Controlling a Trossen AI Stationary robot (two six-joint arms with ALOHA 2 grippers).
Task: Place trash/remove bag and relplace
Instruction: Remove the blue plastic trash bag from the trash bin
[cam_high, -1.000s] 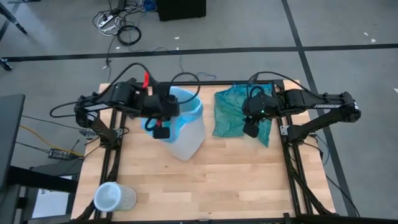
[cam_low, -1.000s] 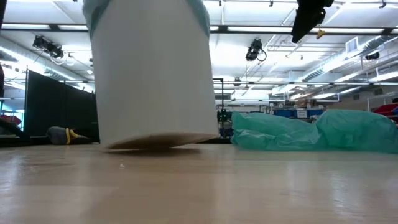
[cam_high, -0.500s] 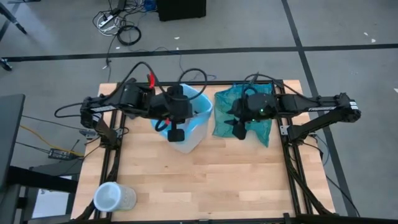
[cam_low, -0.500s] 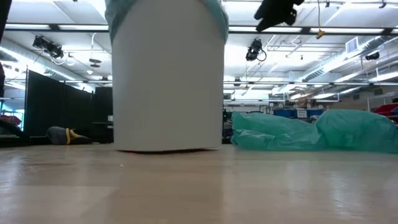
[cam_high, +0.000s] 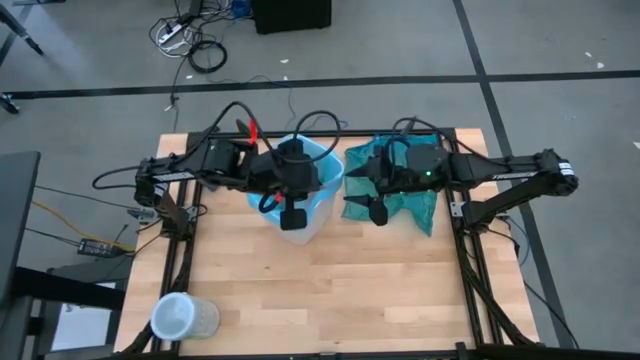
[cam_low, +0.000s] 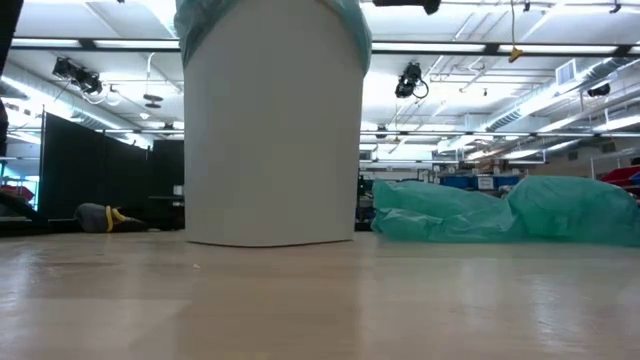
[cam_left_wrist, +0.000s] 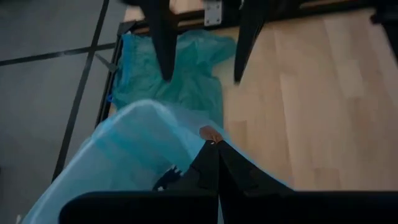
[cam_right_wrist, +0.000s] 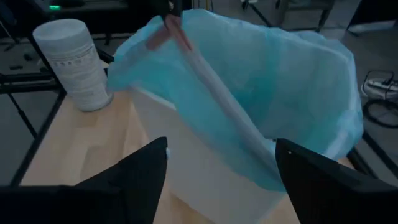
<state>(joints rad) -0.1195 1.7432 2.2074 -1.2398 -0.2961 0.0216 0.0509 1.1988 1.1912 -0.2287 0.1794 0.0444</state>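
Print on the white canister (cam_right_wrist: 73, 62) at the bench (cam_high: 330, 290) corner is too blurred for you to read. Your bag (cam_high: 322, 172) lines the white bin (cam_low: 272, 130), which stands upright, mouth up, at the bench's back middle; the left hand (cam_high: 291, 215) sits over its rim with fingers pressed together on the liner's edge. Your right hand (cam_high: 378, 211) hovers just beside the bin, above the teal-green bag (cam_high: 400, 200), fingers (cam_right_wrist: 140, 171) spread wide and holding nothing.

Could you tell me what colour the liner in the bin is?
Translucent light sky-blue liner, clearest in the right wrist view.
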